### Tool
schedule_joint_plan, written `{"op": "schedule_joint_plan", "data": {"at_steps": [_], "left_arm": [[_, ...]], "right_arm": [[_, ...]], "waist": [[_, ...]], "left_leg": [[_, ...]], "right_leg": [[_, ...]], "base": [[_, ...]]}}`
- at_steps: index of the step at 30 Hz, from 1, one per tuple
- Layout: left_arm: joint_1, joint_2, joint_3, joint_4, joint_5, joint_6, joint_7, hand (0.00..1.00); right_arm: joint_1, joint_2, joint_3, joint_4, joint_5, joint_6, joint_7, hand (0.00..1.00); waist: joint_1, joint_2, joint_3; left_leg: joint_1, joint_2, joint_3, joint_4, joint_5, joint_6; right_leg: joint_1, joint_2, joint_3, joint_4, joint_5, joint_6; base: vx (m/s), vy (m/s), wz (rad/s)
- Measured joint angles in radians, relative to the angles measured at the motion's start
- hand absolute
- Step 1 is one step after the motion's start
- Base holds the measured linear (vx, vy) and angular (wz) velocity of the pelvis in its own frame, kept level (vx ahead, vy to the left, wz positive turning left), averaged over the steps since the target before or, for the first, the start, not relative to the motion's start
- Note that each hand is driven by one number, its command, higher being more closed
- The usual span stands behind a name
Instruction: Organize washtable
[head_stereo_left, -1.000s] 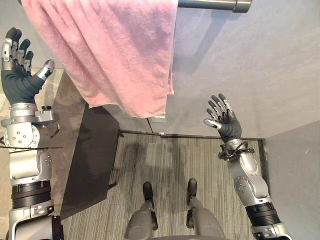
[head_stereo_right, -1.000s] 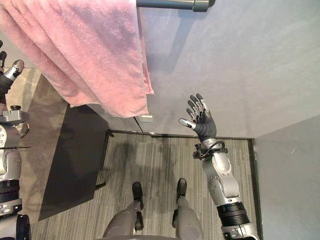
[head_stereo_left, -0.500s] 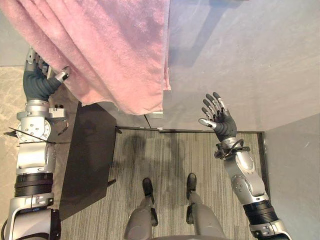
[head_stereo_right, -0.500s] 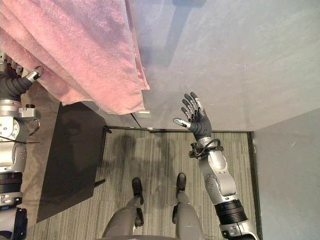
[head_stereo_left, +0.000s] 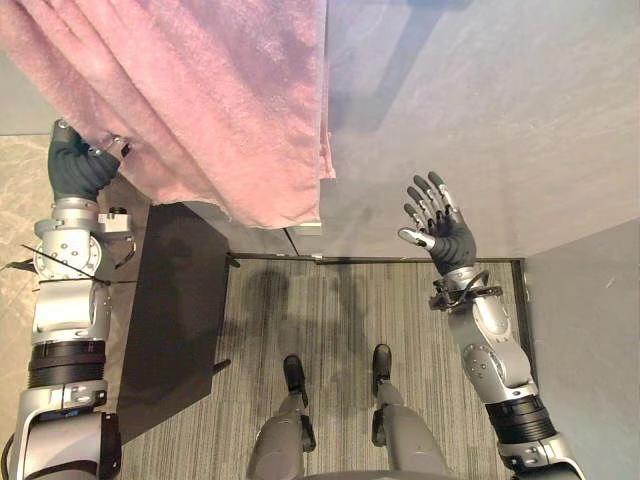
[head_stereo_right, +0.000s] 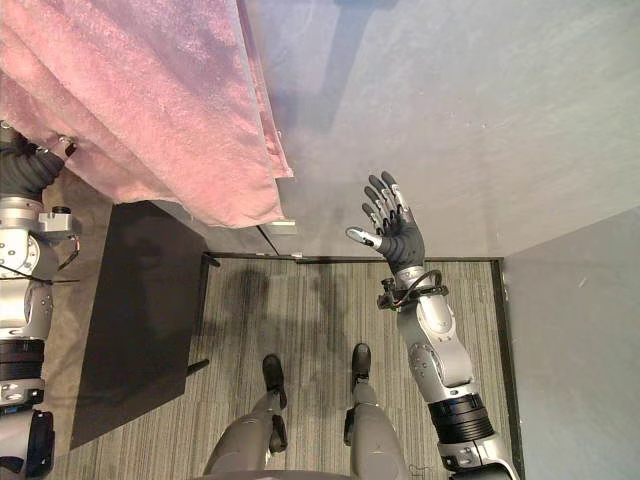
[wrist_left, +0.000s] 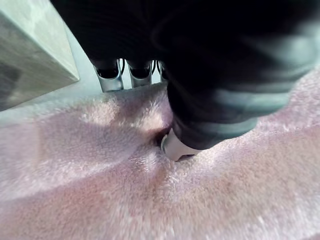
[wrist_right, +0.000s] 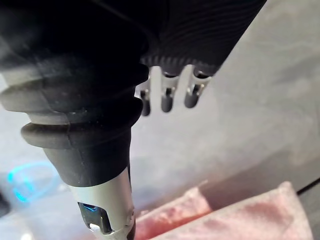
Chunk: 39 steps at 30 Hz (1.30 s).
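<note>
Here, pink towel (head_stereo_left: 200, 90) hangs at upper left against grey wall (head_stereo_left: 500, 110). Left hand (head_stereo_left: 75, 172) raised at towel's lower left edge, fingers behind cloth, thumb pressed into front, closing on it. Right hand (head_stereo_left: 447, 238) raised before wall, well right of towel, fingers spread, holding nothing.

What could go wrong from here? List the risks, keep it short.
1. The left hand meets the pink towel at one lower corner; a pull from there may drag it askew or bunch it.
2. The right hand is open by the grey wall, apart from the towel, so that side hangs only from the rail and could slip off it if pulled.
</note>
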<state>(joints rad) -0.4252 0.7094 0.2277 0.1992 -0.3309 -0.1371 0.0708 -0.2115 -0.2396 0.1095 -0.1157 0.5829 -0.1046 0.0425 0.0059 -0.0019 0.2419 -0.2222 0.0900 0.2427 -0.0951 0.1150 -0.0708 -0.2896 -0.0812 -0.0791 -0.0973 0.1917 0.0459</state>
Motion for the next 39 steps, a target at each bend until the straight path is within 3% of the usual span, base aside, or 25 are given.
{"op": "schedule_joint_plan", "data": {"at_steps": [11,19,23,29,30,39], "left_arm": [[-0.03,-0.027,0.003,0.001,-0.002,0.002,0.006,1.0],[-0.122,-0.027,-0.041,0.078,-0.012,0.003,0.025,1.0],[-0.153,-0.027,-0.051,0.088,-0.032,0.003,0.035,1.0],[-0.193,-0.027,-0.061,0.117,-0.049,0.003,0.044,1.0],[-0.199,-0.027,-0.061,0.117,-0.051,0.003,0.044,1.0],[-0.258,-0.027,-0.061,0.128,-0.054,0.002,0.044,1.0]], "right_arm": [[-0.133,-0.005,0.018,-0.006,-0.005,-0.002,-0.029,0.0],[-0.351,0.015,0.184,0.12,-0.076,0.008,-0.053,0.0],[-0.446,0.052,0.227,0.198,-0.125,0.036,-0.067,0.0],[-0.529,0.085,0.274,0.263,-0.168,0.041,-0.088,0.0],[-0.541,0.09,0.287,0.271,-0.182,0.041,-0.088,1.0],[-0.622,0.119,0.301,0.298,-0.24,0.043,-0.107,1.0]], "waist": [[0.001,0.0,0.0],[0.009,-0.001,0.001],[0.012,-0.001,0.001],[0.017,-0.001,0.001],[0.018,-0.001,0.001],[0.038,0.002,0.007]], "left_leg": [[0.007,0.0,-0.001,-0.001,0.001,0.001],[0.005,-0.002,-0.007,0.0,0.003,0.003],[0.001,-0.002,-0.014,0.0,0.005,0.003],[-0.002,-0.002,-0.019,0.0,0.006,0.003],[-0.002,-0.002,-0.02,0.0,0.006,0.003],[-0.009,-0.001,-0.026,0.001,0.006,0.003]], "right_leg": [[0.007,0.0,0.002,0.0,0.001,0.001],[0.008,-0.002,-0.001,0.0,0.006,0.001],[0.008,-0.003,-0.003,-0.001,0.008,-0.001],[0.007,-0.002,-0.005,-0.001,0.008,-0.001],[0.007,-0.002,-0.005,-0.001,0.008,-0.001],[0.004,-0.002,-0.006,-0.002,0.008,-0.001]], "base": [[0.0,0.0,0.0],[0.0,0.0,0.01],[0.0,0.0,0.04],[0.0,0.0,0.02],[0.0,0.0,0.0],[0.01,0.006,0.02]]}}
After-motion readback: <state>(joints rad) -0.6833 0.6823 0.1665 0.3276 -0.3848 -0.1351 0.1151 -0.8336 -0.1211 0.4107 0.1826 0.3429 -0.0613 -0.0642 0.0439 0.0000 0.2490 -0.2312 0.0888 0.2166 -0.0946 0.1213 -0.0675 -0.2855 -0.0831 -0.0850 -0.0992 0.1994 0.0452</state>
